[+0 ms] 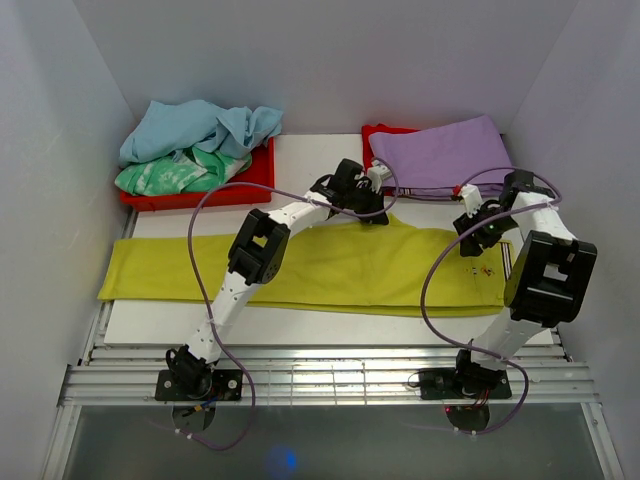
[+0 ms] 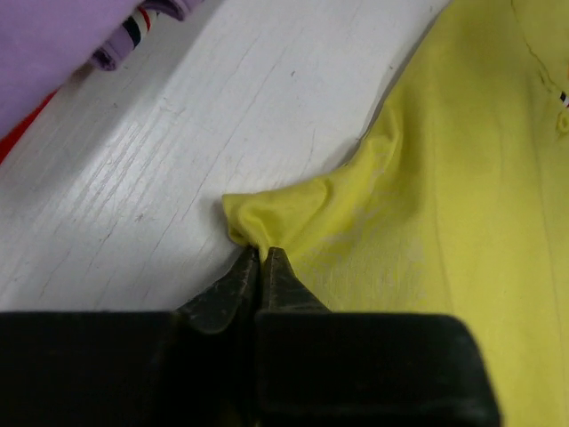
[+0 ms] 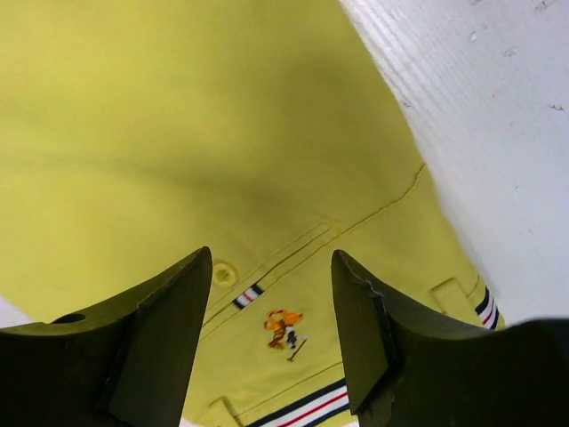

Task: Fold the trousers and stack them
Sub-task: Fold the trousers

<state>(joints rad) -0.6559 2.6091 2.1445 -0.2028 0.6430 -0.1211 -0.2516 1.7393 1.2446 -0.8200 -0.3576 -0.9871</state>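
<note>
Here, left pincer pinching trousers, right pincer agape

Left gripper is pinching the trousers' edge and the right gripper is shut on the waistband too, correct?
Not quite: the right gripper is open, its jaws spread over the waistband and gripping nothing, as the right wrist view shows. The left gripper does pinch the edge of the trousers.
</note>
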